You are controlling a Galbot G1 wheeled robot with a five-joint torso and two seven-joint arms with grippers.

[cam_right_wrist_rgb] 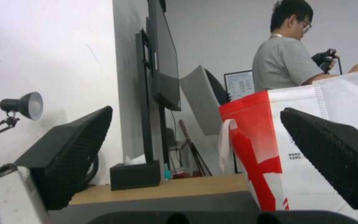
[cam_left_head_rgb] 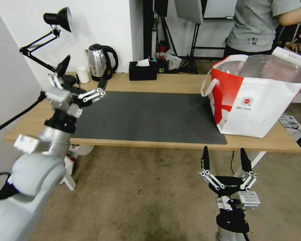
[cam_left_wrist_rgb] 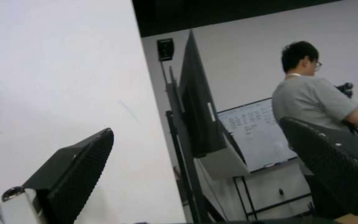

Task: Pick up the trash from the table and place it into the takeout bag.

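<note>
The table (cam_left_head_rgb: pixel 177 83) is light wood with a dark grey mat (cam_left_head_rgb: pixel 150 117) on it. The takeout bag (cam_left_head_rgb: pixel 254 100), white with a red panel and foil lining, stands open on its right end; it also rises close ahead in the right wrist view (cam_right_wrist_rgb: pixel 311 149). The trash is out of view; I cannot tell what lies inside the bag. My left gripper (cam_left_head_rgb: pixel 85 73) hangs open above the table's left end, tilted upward toward the wall (cam_left_wrist_rgb: pixel 195 127). My right gripper (cam_left_head_rgb: pixel 224 154) stands open in front of the front edge, higher than the table top, fingers pointing up (cam_right_wrist_rgb: pixel 196 110). Neither holds anything.
Along the back edge stand a small white cup (cam_left_head_rgb: pixel 83 74), a steel kettle (cam_left_head_rgb: pixel 98 62) and a black tissue box (cam_left_head_rgb: pixel 142 70). A black desk lamp (cam_left_head_rgb: pixel 57 18) reaches over the left end. A person stands behind the bag. Bare floor lies before the table.
</note>
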